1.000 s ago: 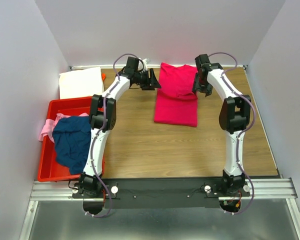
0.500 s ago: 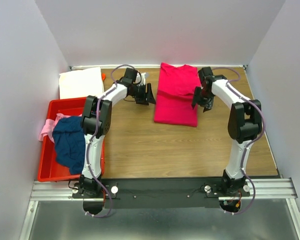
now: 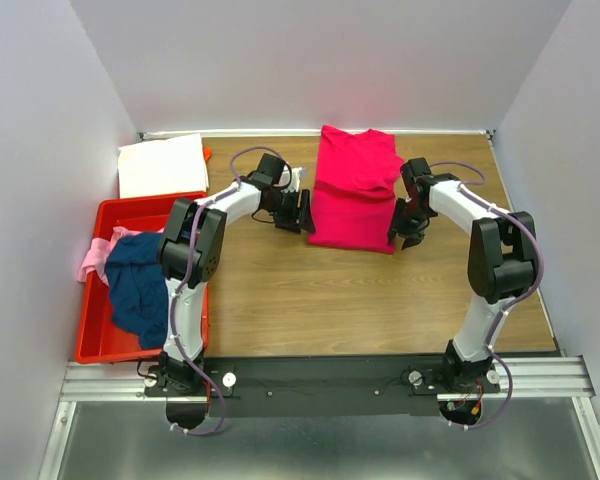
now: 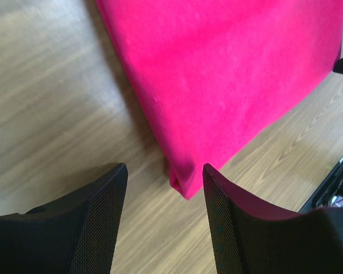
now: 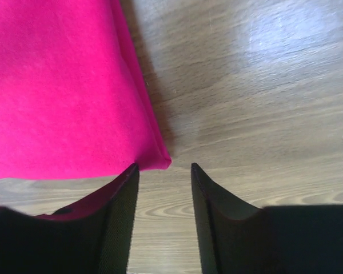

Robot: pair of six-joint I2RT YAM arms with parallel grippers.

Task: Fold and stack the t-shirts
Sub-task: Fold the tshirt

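The magenta-pink t-shirt lies partly folded on the table, near part doubled over. My left gripper is open beside its near-left corner, which lies between the jaws. My right gripper is open at its near-right corner, which lies just ahead of the jaws. The navy blue t-shirt is bunched in the red bin over the pale pink one. The white t-shirt lies folded flat at the back left.
The red bin stands at the table's left edge, beside the left arm. A small orange object sits by the white shirt. Bare wooden table shows between the magenta shirt and the arm bases. Grey walls close in on three sides.
Both grippers have moved toward the near edge along the magenta shirt's sides, from its middle down to its near corners. The shirt has not visibly shifted.
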